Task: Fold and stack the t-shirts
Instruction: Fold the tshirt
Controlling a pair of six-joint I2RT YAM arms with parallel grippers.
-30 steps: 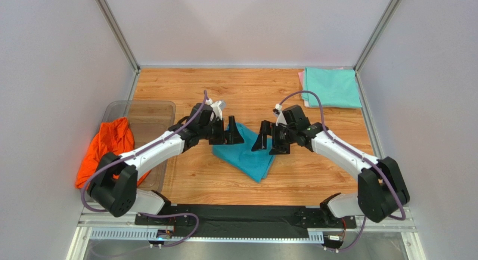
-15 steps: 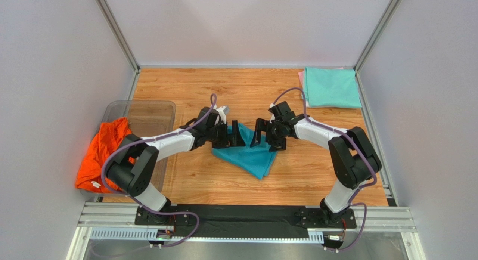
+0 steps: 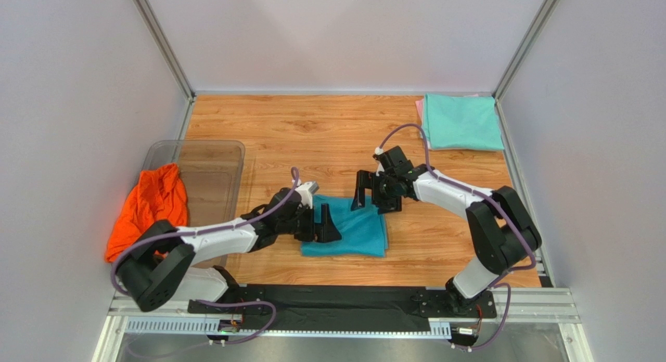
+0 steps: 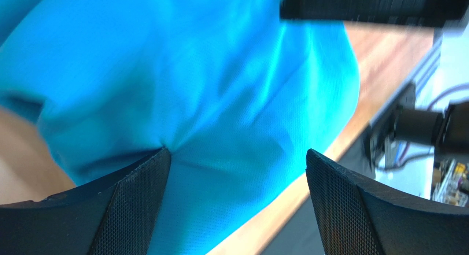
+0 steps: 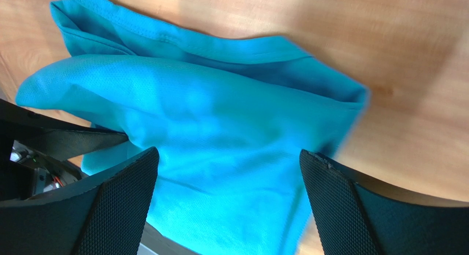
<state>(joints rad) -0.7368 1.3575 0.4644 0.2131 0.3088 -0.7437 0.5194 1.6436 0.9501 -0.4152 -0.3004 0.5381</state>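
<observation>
Clear plastic tub at left edge; wooden table

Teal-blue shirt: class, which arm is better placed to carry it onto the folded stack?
Probably right: the right claw hangs open at the far edge of the teal-blue shirt, nearer the mint green shirt than the left claw.

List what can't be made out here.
- pink t-shirt: top view, only an edge shows under the mint green t-shirt.
- teal-blue t-shirt: top view, left edge covered by the left gripper.
- orange t-shirt: top view, lower end behind the left arm.
- dark bar: left wrist view, blurred, cut off by the top edge; identity unclear.
</observation>
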